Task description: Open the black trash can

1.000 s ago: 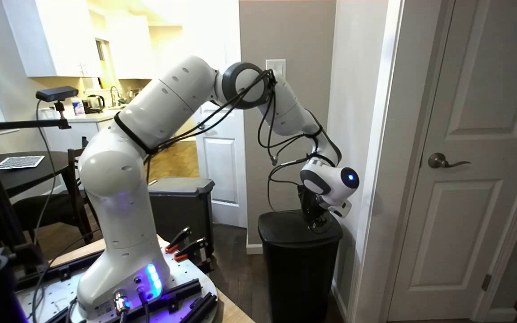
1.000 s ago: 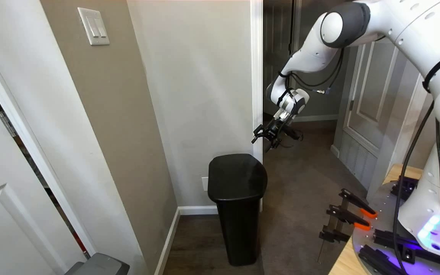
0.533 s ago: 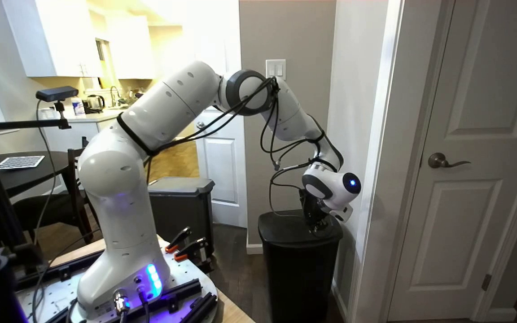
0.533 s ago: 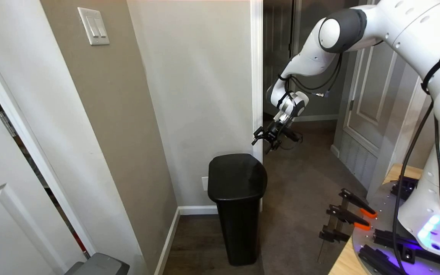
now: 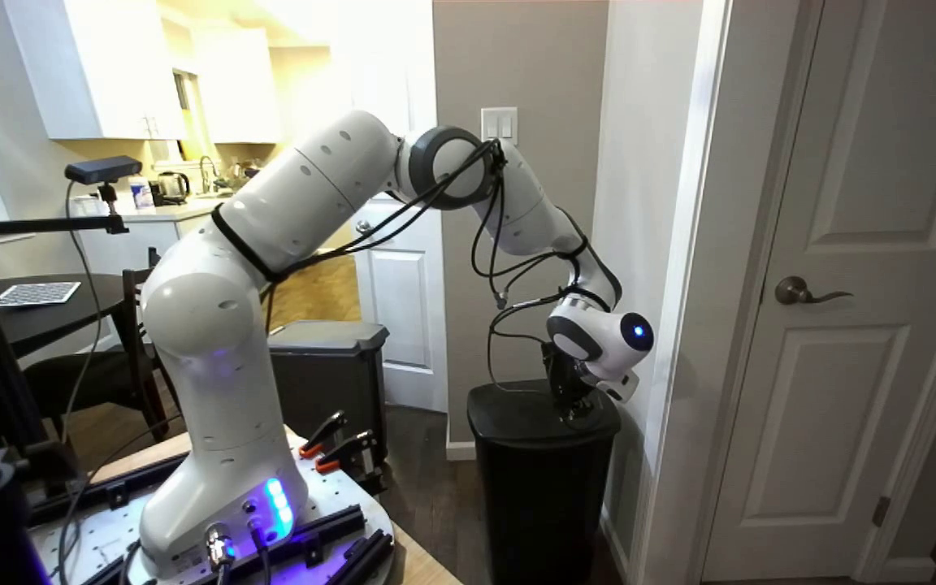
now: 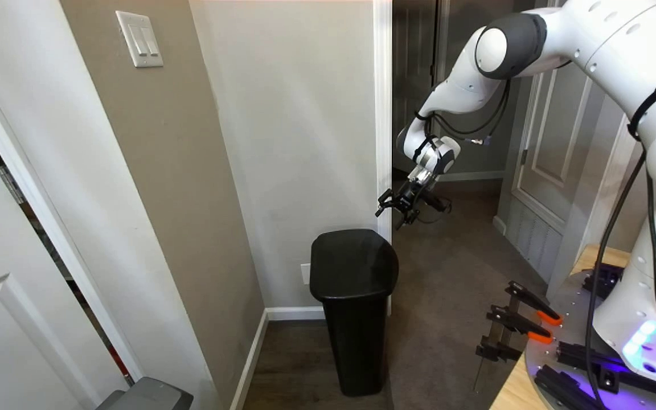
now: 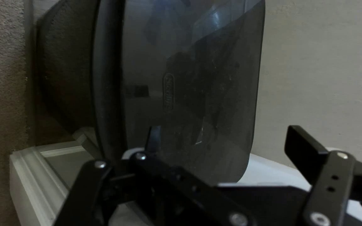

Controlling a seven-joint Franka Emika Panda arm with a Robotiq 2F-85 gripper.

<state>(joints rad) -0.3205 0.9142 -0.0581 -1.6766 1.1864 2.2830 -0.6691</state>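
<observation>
place: home, kitchen at back | white cabinets (image 5: 232,89), counter (image 5: 171,214), kettle (image 5: 173,187), faucet (image 5: 203,172) | dark table (image 5: 45,321), chair (image 5: 86,378) | panelled door (image 5: 842,406), lever handle (image 5: 797,291)

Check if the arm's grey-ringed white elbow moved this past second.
Yes, down: the elbow sits lower against the rectangular white switch plate in an exterior view.

Wood floor (image 6: 294,364): dark, meeting brown carpet (image 6: 447,319) below the pincer (image 6: 388,220)
Black trash can (image 6: 356,324): upright on it, lower than the pincer
Grey-lidded bin (image 5: 328,390): on it, farther from the pincer
</observation>
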